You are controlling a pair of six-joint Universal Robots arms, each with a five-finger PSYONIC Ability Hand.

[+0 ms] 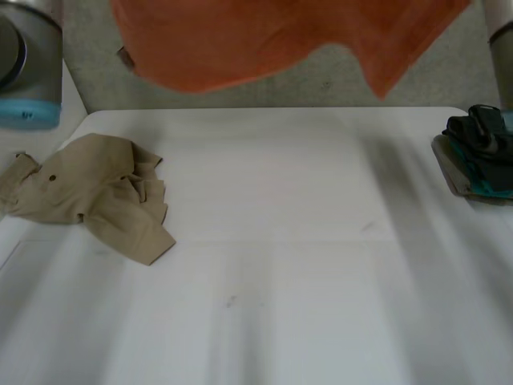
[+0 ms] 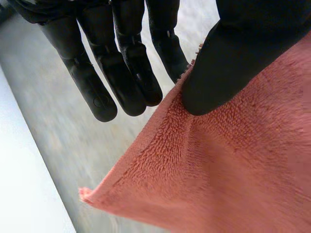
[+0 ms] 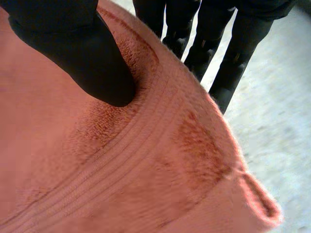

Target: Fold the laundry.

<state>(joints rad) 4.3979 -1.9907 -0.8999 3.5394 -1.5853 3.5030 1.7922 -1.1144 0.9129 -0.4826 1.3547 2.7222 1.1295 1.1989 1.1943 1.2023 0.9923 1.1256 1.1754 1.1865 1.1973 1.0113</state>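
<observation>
A: Head view first. Where's the towel (image 1: 264, 40)?
B: It hangs in the air past the far edge of the worktop (image 1: 280, 265), spread wide, with its lower edge sagging in a curve. A crumpled beige garment (image 1: 96, 192) lies on the worktop's left side, and a dark and teal bundle (image 1: 481, 156) sits at its right edge

A: And the left wrist view?
B: The left hand (image 2: 233, 63) has its thumb pressed onto the towel close to an edge, near a free corner. Its fingers are straight, and only the forefinger's tip runs behind that edge. I read it as a pinch on the towel

A: Right wrist view?
B: Much the same for the right hand (image 3: 73, 53). The thumb is dug into the pile beside the woven hem band and the fingers are behind the cloth, so it grips the towel. A small hanging loop (image 3: 260, 194) sticks out at the nearby corner

A: How will it handle?
B: It looks like thick terry, soft, limp and light, and not slippery. It should droop wherever it's unsupported. I'd hold the two corners of one edge, taut between the hands, so it can be laid flat between the other clothes
</observation>
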